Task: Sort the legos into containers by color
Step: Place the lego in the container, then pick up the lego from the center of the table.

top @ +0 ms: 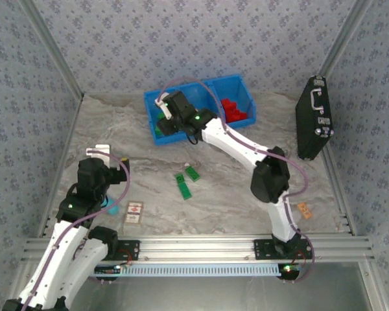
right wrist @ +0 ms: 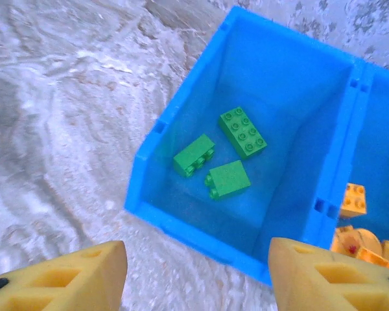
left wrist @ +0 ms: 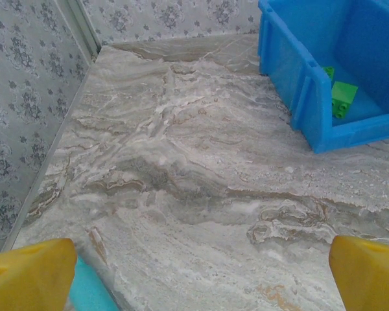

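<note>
**Table layout**

Bin sits at far centre of table, long side across. Its left compartment holds the left bricks, three on the floor, close together, none stacked. The next compartment to the right holds the middle bricks. The right compartment holds the right bricks in a heap. Right gripper hangs above the near edge of the left compartment.

Case stands on edge, tilted, by the right wall, well apart from bin. Three bricks lie close together mid-table, before bin. Card lies near-left; cylinder is just left of it, beside left arm. Small piece lies near-right, just right of right arm
</note>
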